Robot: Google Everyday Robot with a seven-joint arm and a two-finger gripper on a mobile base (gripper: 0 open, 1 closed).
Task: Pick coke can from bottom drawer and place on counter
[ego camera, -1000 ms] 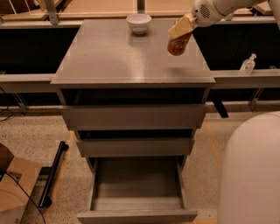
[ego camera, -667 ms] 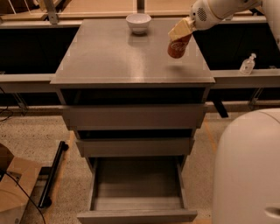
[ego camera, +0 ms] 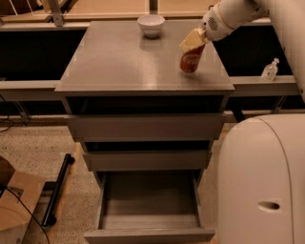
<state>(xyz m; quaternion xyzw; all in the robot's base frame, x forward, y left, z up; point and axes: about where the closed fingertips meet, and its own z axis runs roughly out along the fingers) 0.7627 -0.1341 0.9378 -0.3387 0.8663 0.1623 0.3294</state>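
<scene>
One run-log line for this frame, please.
phase: placing | tool: shut on coke can, tilted, low over counter near right edge | bottom drawer: open

Setting: robot test lab with a mock kitchen station, not a home.

Evidence, placed from the grey three-drawer cabinet (ego camera: 143,127):
- At its front right: large white robot body (ego camera: 262,181).
- Above its counter (ego camera: 119,62), right edge: white arm, gripper (ego camera: 192,44) clamped on the top of a tilted coke can (ego camera: 190,61).
- At its foot: bottom drawer (ego camera: 150,212) pulled out, plain and handleless.
- Far edge of its top: white bowl (ego camera: 151,25).
- Behind it: pale wooden tabletops (ego camera: 114,5) on metal frames.
- To its right, on a grey ledge: clear pump bottle (ego camera: 269,70).
- To its left, on speckled floor (ego camera: 33,147): cardboard box (ego camera: 16,207), loose black cable (ego camera: 26,217).
</scene>
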